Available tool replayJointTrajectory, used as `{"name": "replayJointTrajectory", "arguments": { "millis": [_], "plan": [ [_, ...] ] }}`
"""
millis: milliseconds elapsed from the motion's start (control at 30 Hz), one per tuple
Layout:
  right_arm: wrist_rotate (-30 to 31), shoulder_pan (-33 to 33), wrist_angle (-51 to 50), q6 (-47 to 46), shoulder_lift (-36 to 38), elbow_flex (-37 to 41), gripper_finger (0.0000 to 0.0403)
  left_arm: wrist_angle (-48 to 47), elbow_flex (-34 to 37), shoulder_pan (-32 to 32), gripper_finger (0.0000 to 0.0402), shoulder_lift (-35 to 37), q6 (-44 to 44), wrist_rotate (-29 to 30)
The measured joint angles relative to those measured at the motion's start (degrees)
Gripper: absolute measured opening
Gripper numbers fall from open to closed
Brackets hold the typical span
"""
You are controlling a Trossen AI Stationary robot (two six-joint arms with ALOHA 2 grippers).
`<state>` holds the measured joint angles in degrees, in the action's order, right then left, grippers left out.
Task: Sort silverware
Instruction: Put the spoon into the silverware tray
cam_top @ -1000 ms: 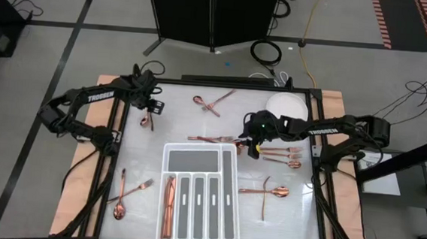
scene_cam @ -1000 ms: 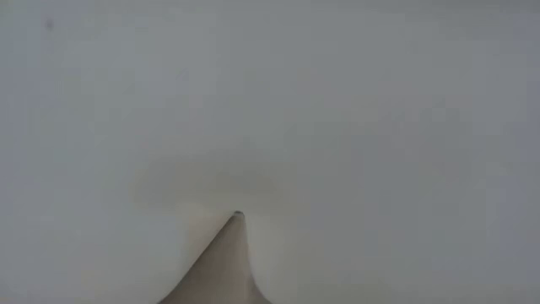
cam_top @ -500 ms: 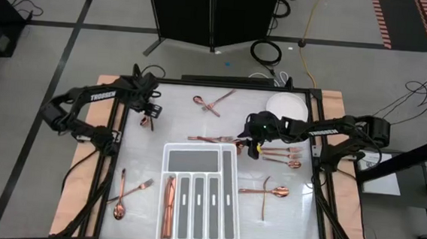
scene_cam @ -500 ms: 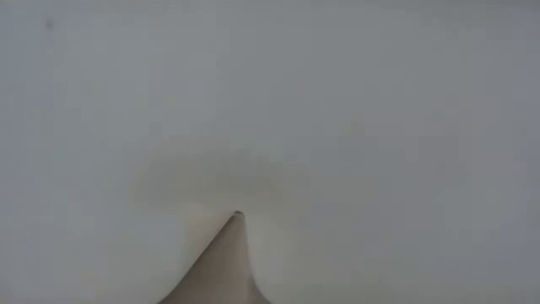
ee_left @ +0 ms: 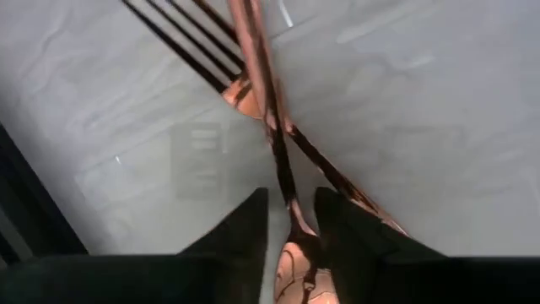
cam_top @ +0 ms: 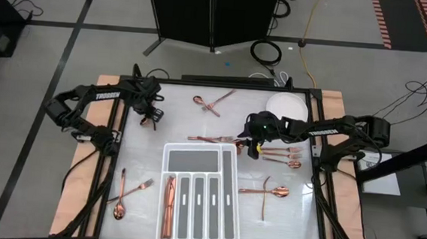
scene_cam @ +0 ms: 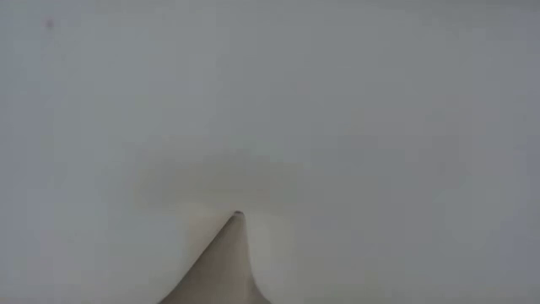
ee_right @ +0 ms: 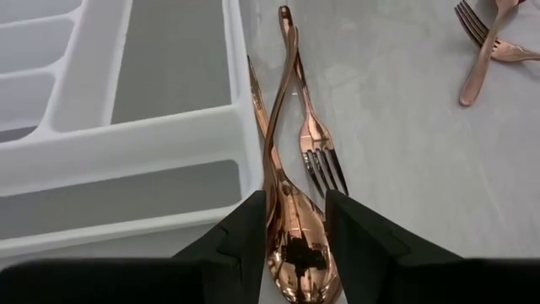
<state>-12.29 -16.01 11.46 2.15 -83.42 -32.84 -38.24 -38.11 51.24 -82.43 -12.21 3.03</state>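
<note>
Left claw (ee_left: pixel 289 221) now astride spoon (ee_left: pixel 297 253).

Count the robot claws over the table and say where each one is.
2. The left claw is at the table's far-left part, over crossed silverware. The right claw hovers above a spoon beside the white tray's far right corner. None appears hidden.

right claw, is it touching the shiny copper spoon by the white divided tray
Not touching. The right wrist view shows the right claw with the copper spoon's bowl on the table below its two dark fingers, neither pressed against it, beside the white divided tray.
</note>
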Motion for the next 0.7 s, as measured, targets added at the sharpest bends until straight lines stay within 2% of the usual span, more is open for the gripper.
{"name": "replayJointTrajectory", "arguments": {
  "millis": [200, 500, 600, 700],
  "plan": [
    [0.00, 0.00, 0.37, 0.00, 0.00, -0.02, 0.0114, 0.02, -0.05, 0.00, 0.0009, 0.05, 2.06, -0.71],
    [0.00, 0.00, 0.35, -0.02, 0.00, -0.02, 0.0114, -3.20, -2.63, -2.00, 0.0002, 4.43, 3.27, -1.94],
    [0.00, 0.00, 0.34, -0.02, 0.00, -0.04, 0.0114, -5.58, -4.60, -3.88, 0.0002, 7.20, 7.43, -2.57],
    [0.02, 0.00, 0.35, -0.02, 0.00, -0.06, 0.0114, -6.28, -5.35, -7.01, 0.0001, 10.29, 13.03, -7.04]
  ]
}}
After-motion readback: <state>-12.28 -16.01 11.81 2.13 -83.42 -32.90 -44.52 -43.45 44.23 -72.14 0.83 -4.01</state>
